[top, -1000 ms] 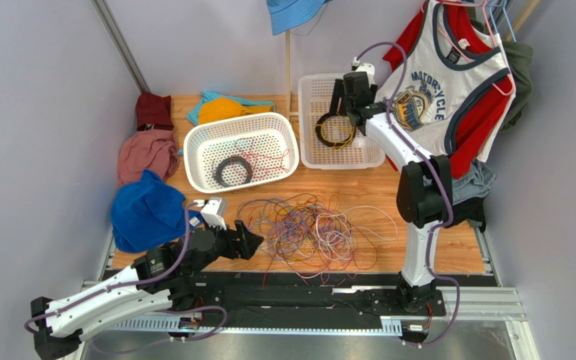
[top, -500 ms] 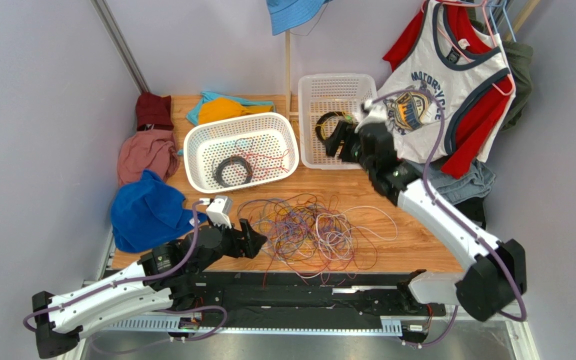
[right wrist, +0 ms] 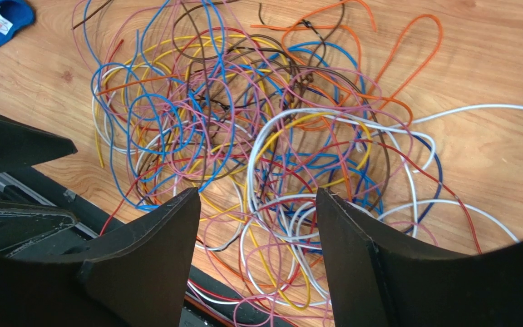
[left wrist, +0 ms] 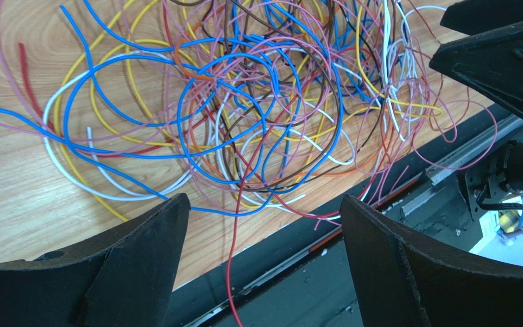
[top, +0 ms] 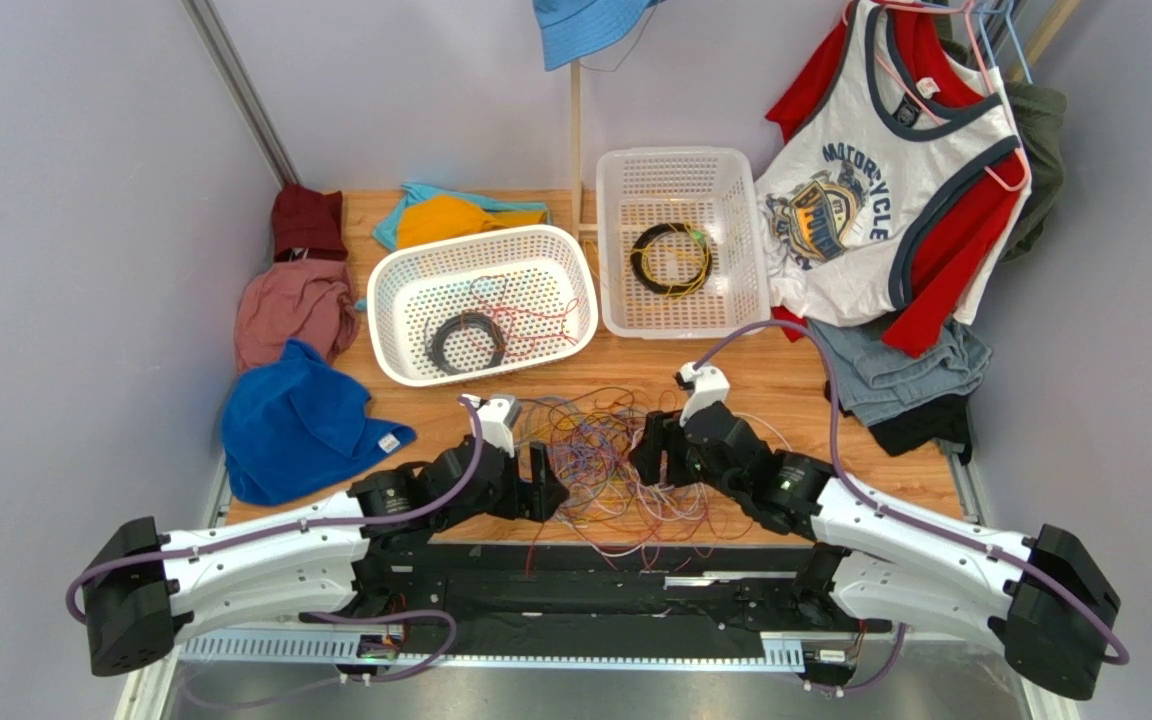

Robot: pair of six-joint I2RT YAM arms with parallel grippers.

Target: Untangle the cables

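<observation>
Left gripper (top: 546,483): spread wide, gripping nothing, set at nine o'clock of the cables (top: 597,447), probably to pin that side. Cables: one knotted heap near the table's (top: 642,365) front edge. Right gripper (top: 648,450): less wide, empty, at three o'clock, probably to draw strands out.

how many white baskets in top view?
2. One white perforated plastic basket left of centre, behind the cable tangle; the second basket further back, to its right. None seem hidden.
</observation>
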